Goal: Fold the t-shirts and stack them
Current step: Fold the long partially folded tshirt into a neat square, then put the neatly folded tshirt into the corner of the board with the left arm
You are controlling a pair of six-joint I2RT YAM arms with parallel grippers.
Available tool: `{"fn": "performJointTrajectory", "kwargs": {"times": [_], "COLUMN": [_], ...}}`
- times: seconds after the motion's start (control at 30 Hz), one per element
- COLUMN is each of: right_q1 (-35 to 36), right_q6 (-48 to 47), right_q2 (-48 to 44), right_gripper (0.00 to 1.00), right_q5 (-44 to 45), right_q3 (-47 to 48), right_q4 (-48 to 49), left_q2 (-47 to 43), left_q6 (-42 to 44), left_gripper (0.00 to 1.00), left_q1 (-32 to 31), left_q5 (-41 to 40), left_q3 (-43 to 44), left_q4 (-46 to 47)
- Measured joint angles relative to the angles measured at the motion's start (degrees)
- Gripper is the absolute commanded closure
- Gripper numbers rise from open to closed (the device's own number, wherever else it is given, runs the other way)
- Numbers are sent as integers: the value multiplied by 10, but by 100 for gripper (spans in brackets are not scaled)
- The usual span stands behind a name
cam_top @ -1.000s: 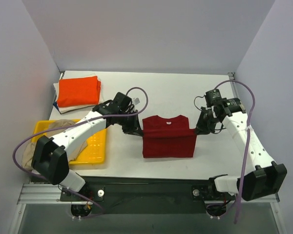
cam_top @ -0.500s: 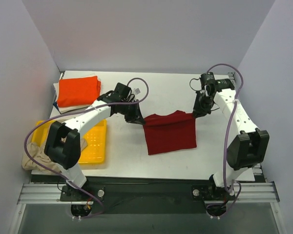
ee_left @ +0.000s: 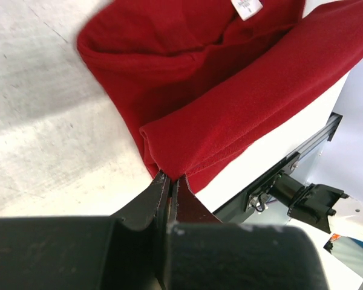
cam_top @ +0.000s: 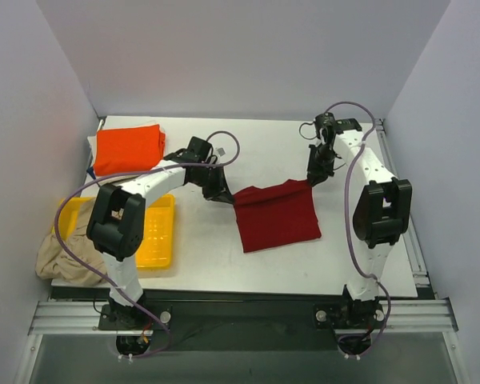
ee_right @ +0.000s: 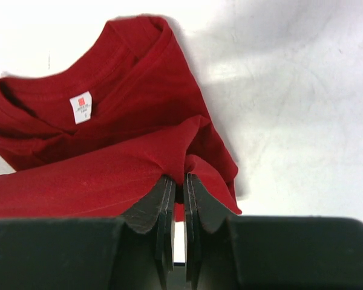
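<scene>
Left gripper (ee_left: pixel 170 178) and right gripper (ee_right: pixel 176 181) each clenched on a far corner of dark red t-shirt (cam_top: pixel 278 216), right of yellow tray (cam_top: pixel 162 244). Both corners sit farther back than a second ago, cloth dragged along and slightly skewed: likely smoothing before folding. Open table (cam_top: pixel 272 152) behind it; orange t-shirt (cam_top: pixel 128 149) stacked behind tray.

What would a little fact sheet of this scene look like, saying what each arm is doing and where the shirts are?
Left gripper: shut on one far corner of the dark red shirt
Right gripper: shut on the other far corner
Dark red shirt: folded, pinched by both arms, near part seems to rest on the table
Orange shirt: folded, far left of the table
Beige shirt: crumpled at the near left corner
Yellow tray: near left, beside the beige shirt
</scene>
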Motion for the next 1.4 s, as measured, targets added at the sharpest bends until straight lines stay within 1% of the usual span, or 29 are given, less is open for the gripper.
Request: {"fn": "performJointTrajectory", "kwargs": {"times": [0.03, 0.07, 0.1, 0.17, 0.2, 0.3, 0.43, 0.53, 0.73, 0.93, 1.1, 1.23, 1.4], "right_q1": [0, 0, 0, 0, -1, -7, -10, -11, 6, 50, 76, 75, 75], "right_q6": [-1, -2, -3, -7, -8, -19, -24, -30, -31, -14, 10, 23, 31], "right_q2": [9, 18, 28, 51, 63, 97, 103, 86, -23, -101, -103, -92, -64], "right_gripper": [100, 100, 96, 75, 59, 50, 48, 49, 49, 49, 49, 50, 50], "right_q5": [0, 0, 0, 2, 3, 5, -2, -8, -47, -97, -134, -146, -153], "right_q3": [6, 12, 19, 38, 50, 91, 105, 86, -55, -160, -228, -246, -253], "right_q4": [0, 1, 0, 1, 1, 9, 15, 25, 58, 100, 135, 152, 174], "left_q2": [7, 15, 22, 35, 38, 40, 37, 18, -41, -51, -47, -37, -16], "left_q6": [0, 1, 2, 4, 3, 0, -3, -4, -12, -54, -94, -120, -142], "left_gripper": [92, 84, 70, 59, 51, 40, 38, 37, 37, 36, 35, 33, 33], "left_q1": [2, 3, 5, 7, 9, 16, 20, 16, -3, -14, -20, -24, -28], "left_q5": [0, 0, -2, -16, -24, -54, -83, -87, -62, -10, 17, 25, 19], "left_q3": [3, 8, 13, 22, 24, 27, 26, -2, -113, -233, -287, -317, -330], "left_q4": [1, 3, 3, 3, 3, 3, 23, 60, 154, 297, 410, 498, 553]}}
